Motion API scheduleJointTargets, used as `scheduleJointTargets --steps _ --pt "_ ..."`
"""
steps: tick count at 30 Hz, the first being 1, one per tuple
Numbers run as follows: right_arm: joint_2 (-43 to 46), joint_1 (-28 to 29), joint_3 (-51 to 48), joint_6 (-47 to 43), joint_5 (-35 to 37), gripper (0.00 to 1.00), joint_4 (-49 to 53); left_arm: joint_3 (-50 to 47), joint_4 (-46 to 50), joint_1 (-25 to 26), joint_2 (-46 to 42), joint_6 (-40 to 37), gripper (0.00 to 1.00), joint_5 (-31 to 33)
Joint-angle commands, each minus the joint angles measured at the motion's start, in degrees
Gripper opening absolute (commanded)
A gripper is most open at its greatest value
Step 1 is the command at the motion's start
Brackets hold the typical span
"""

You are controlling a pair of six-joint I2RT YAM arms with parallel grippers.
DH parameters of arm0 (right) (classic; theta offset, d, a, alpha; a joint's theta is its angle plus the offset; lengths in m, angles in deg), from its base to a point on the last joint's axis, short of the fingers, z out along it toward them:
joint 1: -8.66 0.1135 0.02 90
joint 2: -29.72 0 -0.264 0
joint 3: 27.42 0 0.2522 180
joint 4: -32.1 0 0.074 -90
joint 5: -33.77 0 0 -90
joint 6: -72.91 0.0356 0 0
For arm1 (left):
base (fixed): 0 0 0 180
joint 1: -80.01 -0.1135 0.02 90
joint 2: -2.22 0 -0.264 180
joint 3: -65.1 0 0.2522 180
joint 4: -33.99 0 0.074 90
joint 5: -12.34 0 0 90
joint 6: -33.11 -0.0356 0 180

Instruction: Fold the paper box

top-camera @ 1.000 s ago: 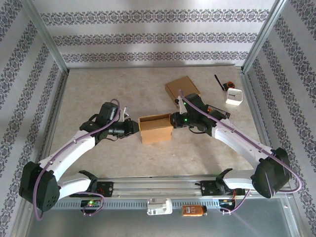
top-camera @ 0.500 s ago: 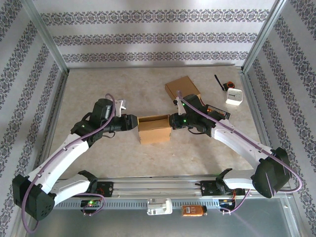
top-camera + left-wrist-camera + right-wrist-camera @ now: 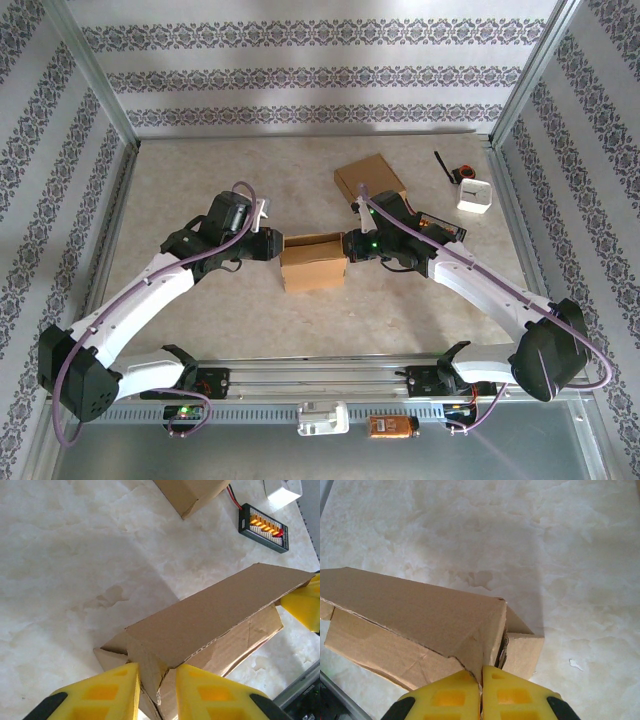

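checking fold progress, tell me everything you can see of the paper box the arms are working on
The paper box is plain brown corrugated cardboard, half-folded. One long panel leans over it like a lid, and the short end flaps are loose and creased. It rests near the middle of the table, long side running left to right. The left gripper is closing on its left end corner, and the right gripper is shut on its right end edge.

- A brown cardboard paper box point(image 3: 314, 261) sits half-formed at the middle of the pale desk point(image 3: 250, 320), its long side toward the near edge.
- One long flap leans in over the top (creased, rough-edged).
- Short end flaps stand loose.
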Motion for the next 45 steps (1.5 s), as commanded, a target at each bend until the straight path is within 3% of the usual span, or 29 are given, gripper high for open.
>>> scheduleJointTargets --steps 1,5,11,13,34,45 --pt "-0.16 0.84 -0.94 -0.53 -0.41 0.09 4.94 2.07 3.1 0.85 0.27 -0.55 0.23 0.28" --pt "-0.24 0.84 -0.9 -0.47 -0.5 0.08 4.85 2.39 3.88 1.17 1.05 0.28 0.2 -0.4" --pt "-0.25 1.2 -1.1 0.17 -0.94 0.08 4.68 2.64 3.65 1.27 1.43 2.41 0.02 -2.41" --pt "-0.01 1.33 -1.36 0.77 -1.07 0.08 4.63 2.12 3.19 1.42 1.38 4.05 0.0 -4.07" --pt "0.19 1.73 -3.33 0.11 -0.22 0.09 10.16 -7.48 10.0 2.13 -0.27 12.17 0.0 -8.96" --pt "4.58 0.45 1.87 0.18 -4.75 0.25 11.43 -7.42 9.03 2.32 -1.67 12.01 0.02 -7.23"
